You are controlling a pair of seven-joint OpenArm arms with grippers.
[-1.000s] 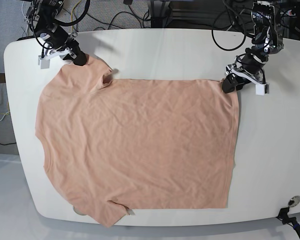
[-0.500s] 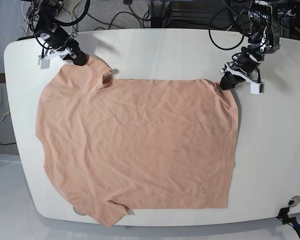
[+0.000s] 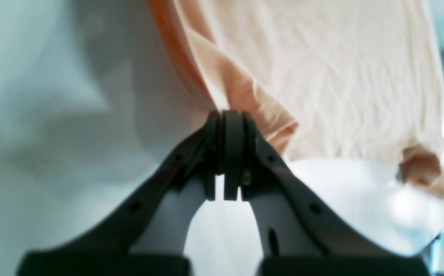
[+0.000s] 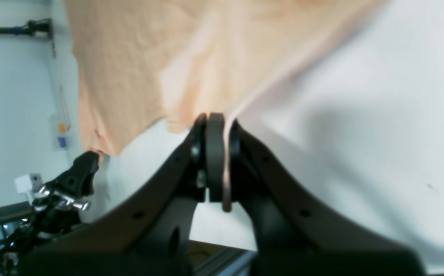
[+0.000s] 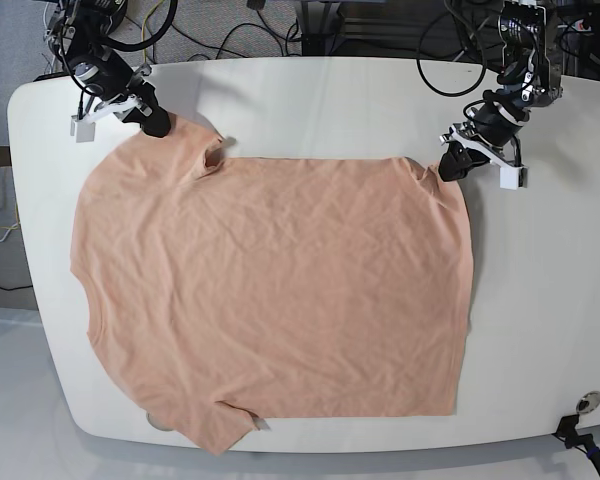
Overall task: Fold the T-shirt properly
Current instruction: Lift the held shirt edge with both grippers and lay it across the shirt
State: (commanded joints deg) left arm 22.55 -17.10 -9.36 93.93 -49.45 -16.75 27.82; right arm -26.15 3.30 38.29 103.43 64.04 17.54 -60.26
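I've got both tools pinching the T-shirt [image 5: 270,290], left tool [image 5: 446,168] on the hem corner, right tool [image 5: 158,125] on the sleeve tip (2 far-edge anchors), so I can lift that edge evenly off the table [image 5: 540,300].

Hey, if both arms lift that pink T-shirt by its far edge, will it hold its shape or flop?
The T-shirt will likely flop: its wrinkled cloth already bunches where the left pincer pinches it. It probably sags between that and the right pincer. It looks light, so its near edge may drag.
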